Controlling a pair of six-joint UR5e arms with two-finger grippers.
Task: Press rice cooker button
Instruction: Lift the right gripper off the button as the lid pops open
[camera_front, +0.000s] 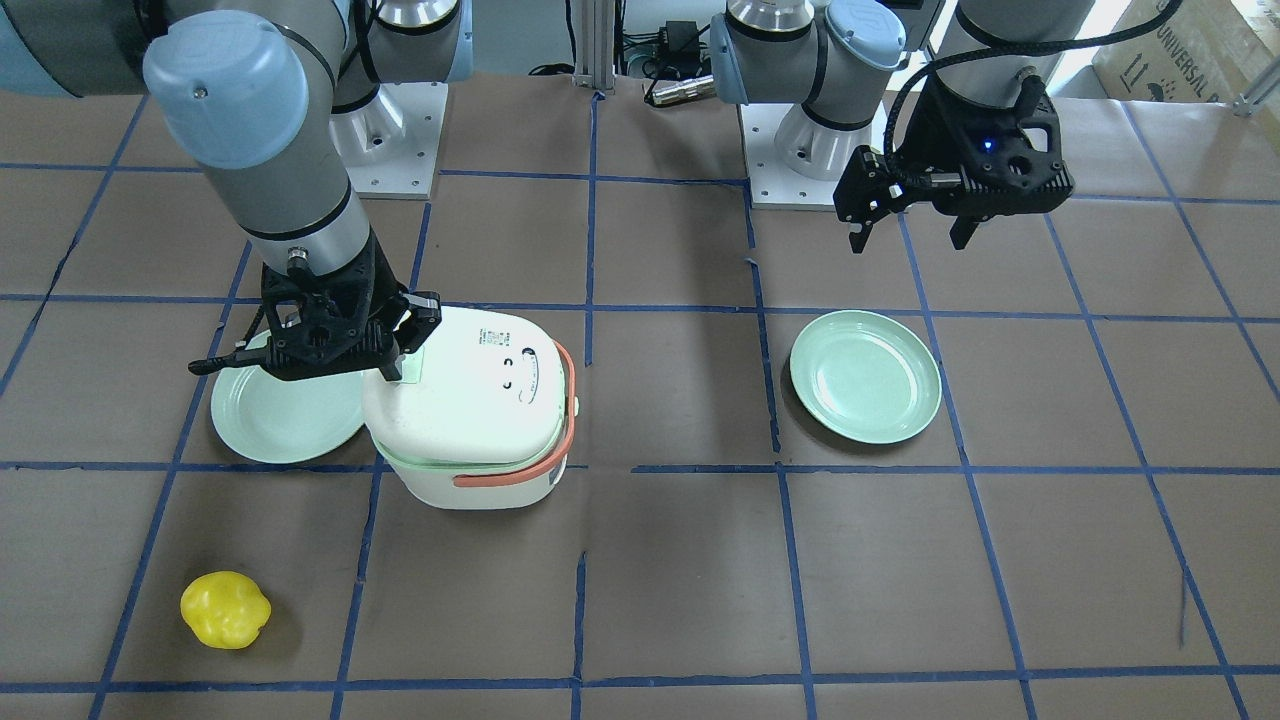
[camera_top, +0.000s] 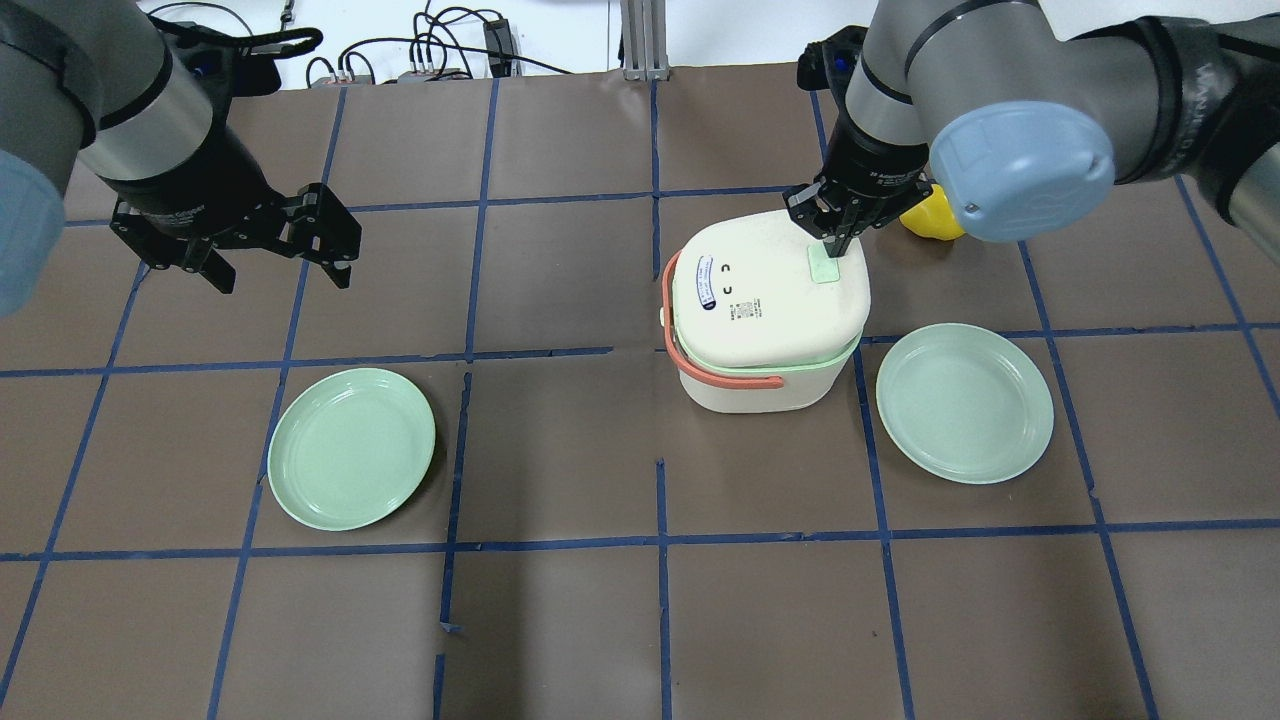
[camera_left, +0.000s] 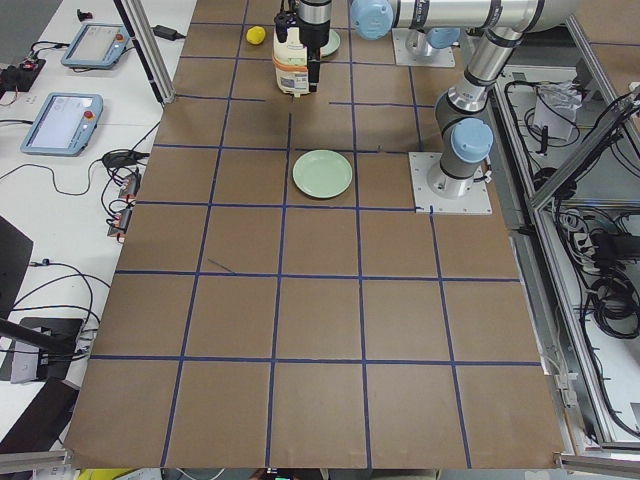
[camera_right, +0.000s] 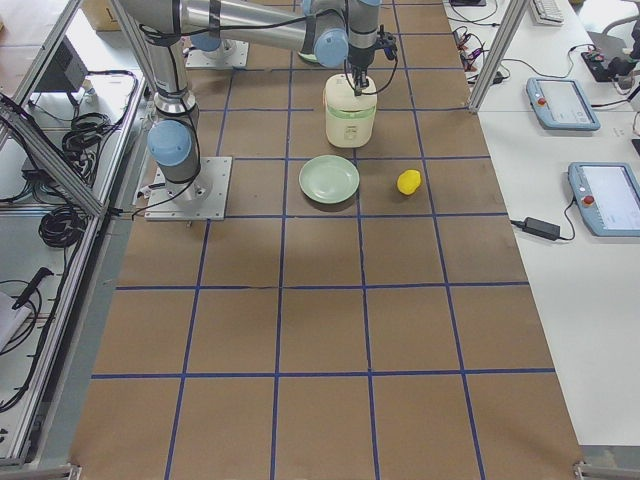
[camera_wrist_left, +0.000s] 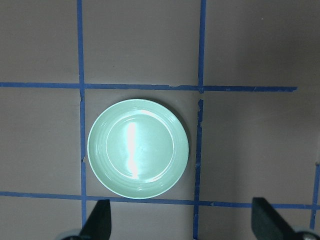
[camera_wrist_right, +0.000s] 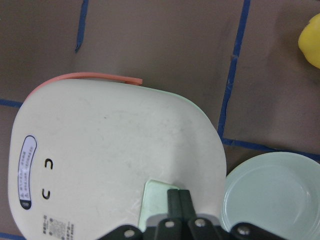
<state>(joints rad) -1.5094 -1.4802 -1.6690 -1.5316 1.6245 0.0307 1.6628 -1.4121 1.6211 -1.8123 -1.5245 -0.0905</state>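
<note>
The white rice cooker (camera_top: 765, 300) with a salmon-orange handle (camera_top: 720, 378) stands right of the table's middle, lid closed. A pale green button (camera_top: 824, 265) sits on the lid's far right corner. My right gripper (camera_top: 835, 238) is shut, and its joined fingertips point down onto that button. In the right wrist view the fingers (camera_wrist_right: 178, 200) rest on the button (camera_wrist_right: 156, 200) of the cooker (camera_wrist_right: 115, 150). In the front view the right gripper (camera_front: 395, 368) stands at the cooker's (camera_front: 480, 400) lid edge. My left gripper (camera_top: 278, 268) is open and empty, hovering far to the left.
A pale green plate (camera_top: 352, 448) lies below my left gripper (camera_wrist_left: 182, 222), also in the left wrist view (camera_wrist_left: 138, 148). A second plate (camera_top: 965, 402) lies right of the cooker. A yellow pepper-like object (camera_top: 930, 222) sits behind the cooker, partly hidden by my right arm.
</note>
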